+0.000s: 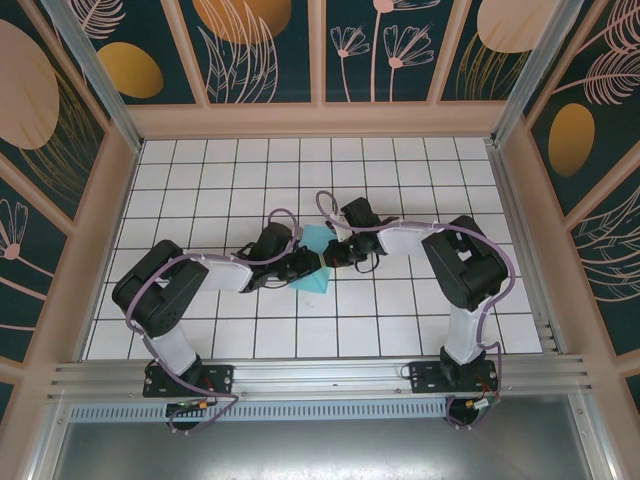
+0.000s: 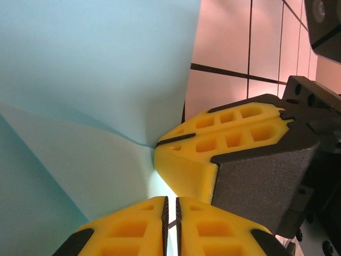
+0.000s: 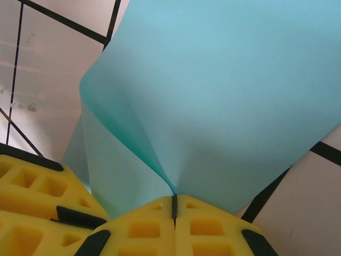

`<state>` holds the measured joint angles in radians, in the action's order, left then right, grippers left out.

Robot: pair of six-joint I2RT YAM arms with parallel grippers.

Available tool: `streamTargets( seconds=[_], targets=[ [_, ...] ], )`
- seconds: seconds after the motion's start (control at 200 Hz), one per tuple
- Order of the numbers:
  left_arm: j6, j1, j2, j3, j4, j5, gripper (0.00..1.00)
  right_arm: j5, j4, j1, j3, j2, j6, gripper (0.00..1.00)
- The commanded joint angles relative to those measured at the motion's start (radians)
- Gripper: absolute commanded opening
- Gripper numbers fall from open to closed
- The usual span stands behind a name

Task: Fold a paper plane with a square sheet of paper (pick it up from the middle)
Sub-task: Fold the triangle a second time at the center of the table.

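Square sheet of paper (image 1: 320,281): light blue, found just below mid-frame in the top view, bowed and creased rather than flat, gripped by the right gripper only.

Nearest, along the bottom of the top view: aluminium rail (image 1: 320,375) with both arm bases bolted on. Above it, left arm (image 1: 170,290) bent in from the lower left and right arm (image 1: 460,265) bent in from the right, tips nearly meeting at the sheet.

Left gripper (image 1: 314,262): seen at the bottom edge of the left wrist view (image 2: 170,205) with yellow fingers slightly apart, a narrow bright gap between them, not yet closed on the paper (image 2: 96,69). Seen again at the lower left of the right wrist view (image 3: 74,213), just beside the other tool.

Right gripper (image 1: 334,256): shown at bottom centre of the right wrist view (image 3: 174,205), fingers drawn tight, nipped on the paper (image 3: 224,96) where its folds converged. Seen in the left wrist view at centre right (image 2: 170,146), its tip against the crease.

Farther off: white grid table (image 1: 250,165) spread toward the top of the frame, closed off by dark floral wall panels (image 1: 260,40).
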<state>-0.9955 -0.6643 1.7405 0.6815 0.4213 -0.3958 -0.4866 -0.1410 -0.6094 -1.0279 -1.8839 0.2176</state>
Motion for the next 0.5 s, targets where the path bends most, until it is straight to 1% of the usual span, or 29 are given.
streamTargets(
  seconds=[0.0,0.495],
  targets=[
    [0.027,-0.006,0.018,0.02,-0.008,0.006,0.16,0.02,-0.026,0.003,-0.027,-0.017,-0.019,0.0],
    [0.01,-0.005,0.04,0.003,-0.005,0.01,0.16,0.038,-0.031,0.003,-0.035,-0.031,-0.022,0.0]
  ],
)
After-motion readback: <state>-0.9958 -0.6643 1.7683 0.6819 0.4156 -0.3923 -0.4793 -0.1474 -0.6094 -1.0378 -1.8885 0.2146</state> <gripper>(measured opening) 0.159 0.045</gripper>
